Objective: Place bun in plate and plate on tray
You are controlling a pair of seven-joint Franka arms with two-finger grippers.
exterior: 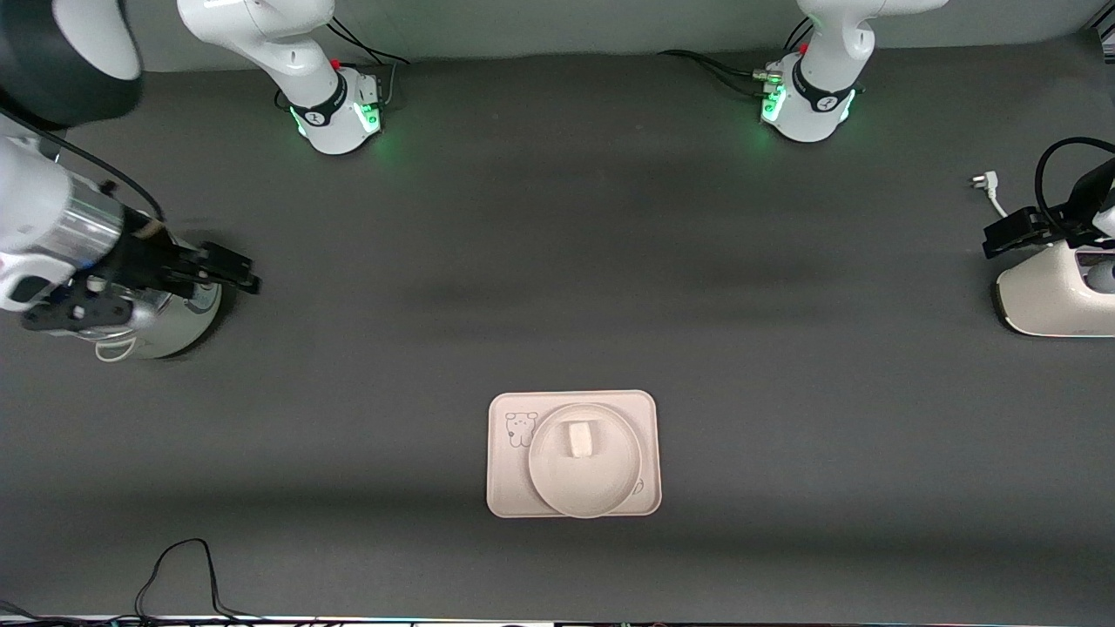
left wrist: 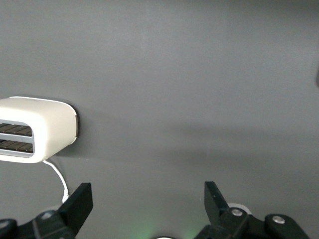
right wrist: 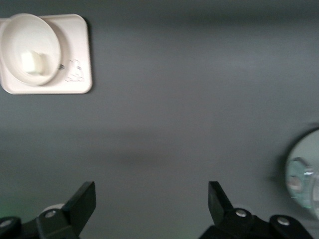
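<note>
the tray [exterior: 501, 488] is found on the dark table [exterior: 557, 261], in the part nearest the front camera and about midway between the two ends. a small animal drawing [exterior: 520, 428] is printed in one of its farther corners, toward the right arm's end. the plate [exterior: 584, 479] is set flat on the tray, covering most of it, with its rim reaching just past the tray's nearer edge. the bun [exterior: 578, 439] is laid inside the plate, in the farther half of the dish. the same stack is seen in the right wrist view, where the bun [right wrist: 31, 63] is shown in the plate [right wrist: 15, 37] on the tray [right wrist: 75, 50].

farther back, at the right arm's end of the table, a cream-white pot [exterior: 174, 326] is placed. the right gripper [exterior: 235, 270] is held up in the air over that pot, its fingers [right wrist: 82, 201] spread wide with nothing between them. it is kept well apart from the tray.

at the left arm's end, a white toaster [exterior: 1050, 300] is placed, with its cord [exterior: 989, 193] trailed farther back. the left gripper [exterior: 1010, 233] is held over it, and its fingers [left wrist: 79, 201] are likewise spread wide and nothing is gripped.

both arm bases [exterior: 340, 109] are fixed along the farthest edge of the table.
</note>
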